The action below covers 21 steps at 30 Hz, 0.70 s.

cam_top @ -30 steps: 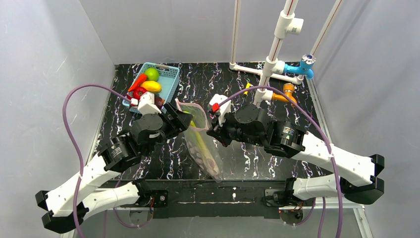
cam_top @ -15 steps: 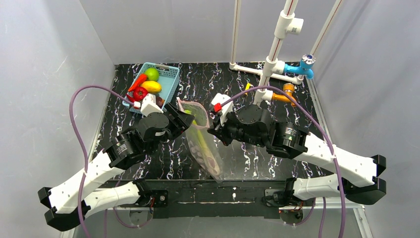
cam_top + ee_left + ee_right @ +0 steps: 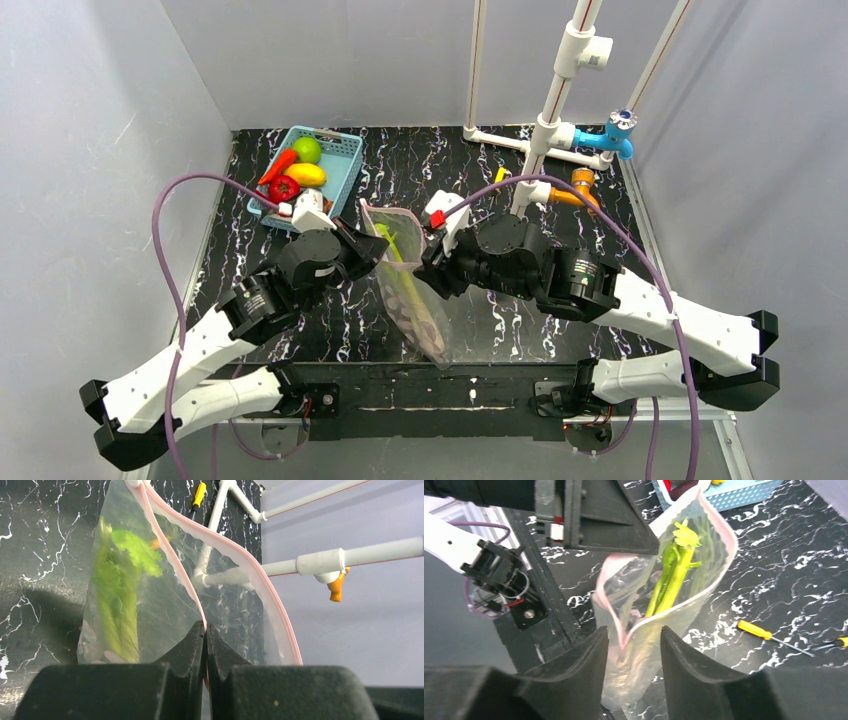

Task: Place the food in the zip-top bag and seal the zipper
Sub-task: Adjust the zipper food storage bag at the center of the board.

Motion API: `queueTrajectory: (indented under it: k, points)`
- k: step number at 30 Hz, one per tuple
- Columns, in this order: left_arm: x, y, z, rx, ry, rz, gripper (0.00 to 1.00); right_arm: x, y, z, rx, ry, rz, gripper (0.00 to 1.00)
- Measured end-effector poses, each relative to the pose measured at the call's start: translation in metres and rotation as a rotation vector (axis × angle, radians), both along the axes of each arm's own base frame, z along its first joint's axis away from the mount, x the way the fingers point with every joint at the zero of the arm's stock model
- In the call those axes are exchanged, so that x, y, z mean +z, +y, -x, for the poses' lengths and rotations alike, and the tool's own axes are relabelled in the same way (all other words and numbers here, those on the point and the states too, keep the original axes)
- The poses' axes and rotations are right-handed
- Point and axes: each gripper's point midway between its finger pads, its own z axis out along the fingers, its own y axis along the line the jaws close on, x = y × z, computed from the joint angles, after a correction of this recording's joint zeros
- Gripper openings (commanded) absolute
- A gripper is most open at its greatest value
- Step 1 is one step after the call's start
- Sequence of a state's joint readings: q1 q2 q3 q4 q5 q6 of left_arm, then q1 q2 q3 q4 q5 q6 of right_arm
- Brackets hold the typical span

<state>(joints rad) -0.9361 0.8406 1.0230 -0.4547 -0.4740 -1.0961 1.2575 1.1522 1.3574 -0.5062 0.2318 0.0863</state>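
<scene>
Locate zip-top bag [image 3: 430,330] at the middle of the table [image 3: 330,320]. Hangs upright, mouth lifted and gaping at the top, zipper [image 3: 185,575] unsealed. Holds the celery [image 3: 397,262], leafy top close under the mouth.

Left gripper [image 3: 205,630]: pinched tight on one rim of the mouth, no gap between the fingers. Right gripper [image 3: 634,637]: astride the opposite corner of the mouth, fingers parted, rim between them but not clamped.

Rest of the food well apart from the bag, in the blue basket [image 3: 345,150] at the far left corner of the table.

Likely trouble:
- Sagging of the free rim with only one firm pinch; folding of the mouth over the celery top, blocking later pieces
- Dragging or tipping of the light bag under a sideways pull from the left arm; sliding of the celery back out
- Leaf tips across the strip at sealing, leaving a gap in the seal
- Crowding of both wrists at the mouth; knocking during a reach to the basket

Count:
- Bag, one; celery, one, bagged
- In the basket: chili [image 3: 283,165], one; green fruit [image 3: 307,150], one; yellow fruit [image 3: 306,175], one; red pepper [image 3: 284,188], one; dark red piece [image 3: 684,487], one, partly hidden
- Yellow-handled tools [image 3: 754,628] on the table, two, in the right wrist view
- Grippers, two
</scene>
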Motion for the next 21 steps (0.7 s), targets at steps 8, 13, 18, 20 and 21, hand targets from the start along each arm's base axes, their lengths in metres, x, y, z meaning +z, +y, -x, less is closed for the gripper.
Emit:
queueTrajectory:
  k: [8,13,18,20,21]
  points:
    - [0.008,0.005,0.01,-0.065,-0.06,-0.006,0.0,0.034,-0.003,-0.019,-0.135,0.009,-0.007,0.96]
    - [0.01,0.001,0.013,-0.095,-0.069,-0.01,0.0,0.058,0.006,-0.026,-0.173,0.027,-0.046,0.98]
    - [0.011,-0.001,0.015,-0.116,-0.073,-0.008,0.0,0.062,0.02,-0.045,-0.243,0.075,-0.019,0.98]
    - [0.011,-0.001,0.015,-0.12,-0.073,-0.005,0.0,0.056,0.027,-0.055,-0.275,0.103,0.015,0.98]
    - [0.012,-0.001,0.016,-0.12,-0.075,-0.003,0.0,0.051,0.03,-0.059,-0.29,0.116,0.033,0.98]
